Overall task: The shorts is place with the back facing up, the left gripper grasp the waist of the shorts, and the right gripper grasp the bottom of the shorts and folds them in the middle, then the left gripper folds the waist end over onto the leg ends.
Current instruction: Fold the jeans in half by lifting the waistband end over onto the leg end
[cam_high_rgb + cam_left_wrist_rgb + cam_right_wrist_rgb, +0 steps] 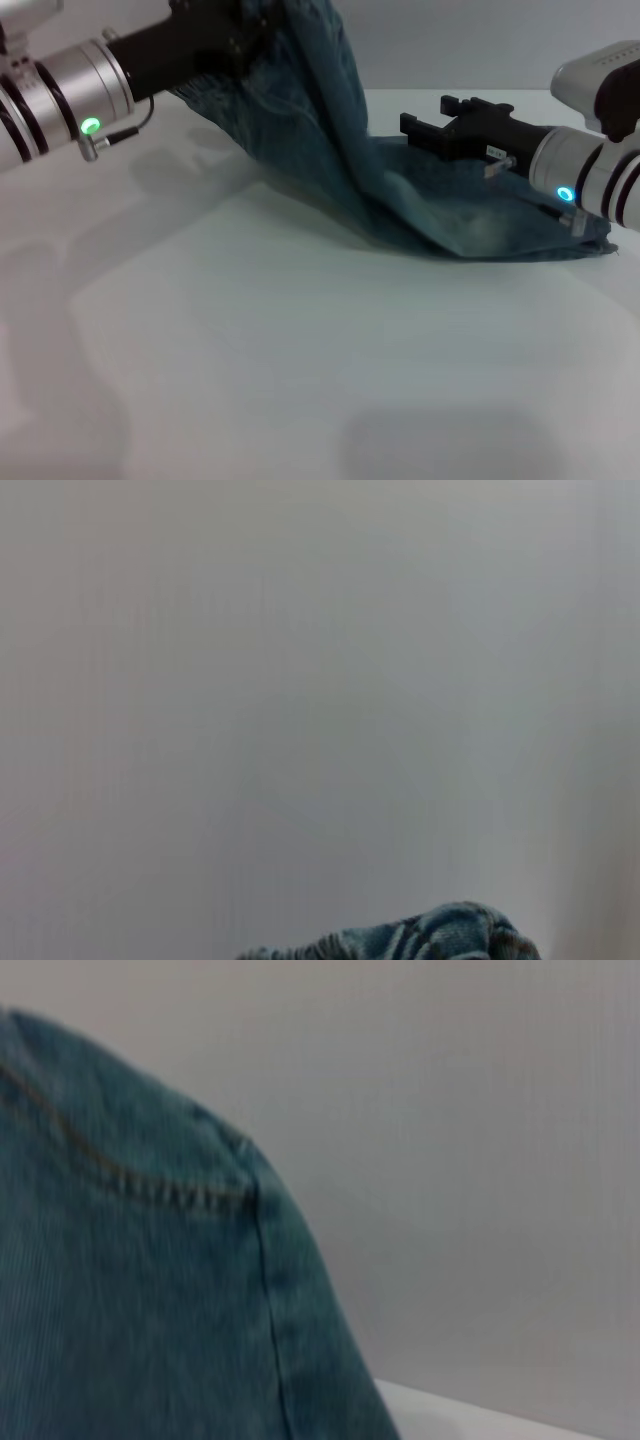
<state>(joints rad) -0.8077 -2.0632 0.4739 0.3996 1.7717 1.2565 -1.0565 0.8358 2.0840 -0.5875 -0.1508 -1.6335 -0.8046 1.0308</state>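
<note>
The blue denim shorts [335, 150] are lifted at one end and drape down onto the white table [250, 350], with their other end lying flat at the right [500, 225]. At the top of the head view my left gripper [238, 42] is shut on the raised end, its fingers partly buried in the cloth. My right gripper [432, 118] hovers open just above the part lying flat, with nothing in it. A bit of the denim [440, 935] shows in the left wrist view. Denim with orange stitching [150, 1290] fills much of the right wrist view.
The white table spreads wide in front of the shorts and to the left. A plain grey wall [480, 40] stands behind it. The table's edge [470, 1420] shows in the right wrist view.
</note>
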